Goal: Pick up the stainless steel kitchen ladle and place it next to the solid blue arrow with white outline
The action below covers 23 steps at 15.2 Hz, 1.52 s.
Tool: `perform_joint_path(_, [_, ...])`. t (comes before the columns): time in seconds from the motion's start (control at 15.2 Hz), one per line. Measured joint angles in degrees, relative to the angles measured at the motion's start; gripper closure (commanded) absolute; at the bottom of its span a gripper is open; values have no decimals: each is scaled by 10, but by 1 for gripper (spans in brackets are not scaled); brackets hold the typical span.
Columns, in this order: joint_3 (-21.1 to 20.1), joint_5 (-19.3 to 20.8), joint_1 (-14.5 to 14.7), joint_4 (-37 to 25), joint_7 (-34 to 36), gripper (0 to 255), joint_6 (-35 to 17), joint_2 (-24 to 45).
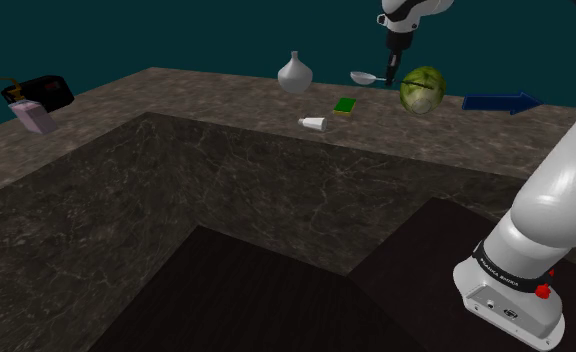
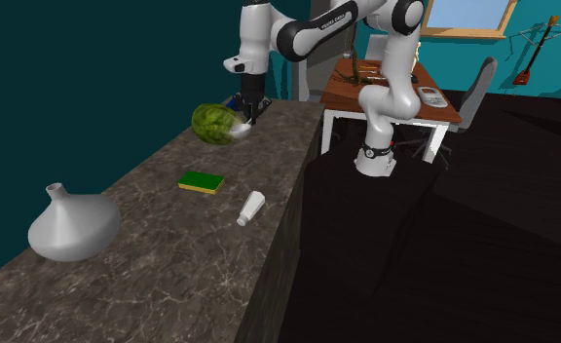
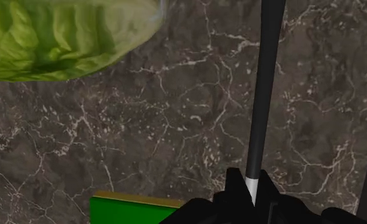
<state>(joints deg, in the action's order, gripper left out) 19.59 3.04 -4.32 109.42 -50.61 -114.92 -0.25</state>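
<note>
Clasping ladle [image 3: 263, 95] handle | hand [image 3: 252, 192] mostly cropped | lettuce [image 3: 61, 35] cut off

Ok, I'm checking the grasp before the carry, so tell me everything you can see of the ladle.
The ladle is slim, with a small rounded silvery bowl and a long thin handle that looks dark in the wrist view and turns pale towards the bowl. The claw is shut on that pale part. The ladle lies roughly level over the dark marbled counter, beside a green leafy head; whether it rests on the counter I cannot tell.
</note>
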Motion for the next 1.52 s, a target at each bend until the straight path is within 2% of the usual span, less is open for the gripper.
perform_joint_path(0.53, [46, 31, -44, 97, -76, 255, -16, -91])
perform_joint_path(0.99, [95, 53, -85, 137, -154, 255, -22, -135])
perform_joint_path(1.52, [167, 68, -130, 138, -264, 255, -15, -155])
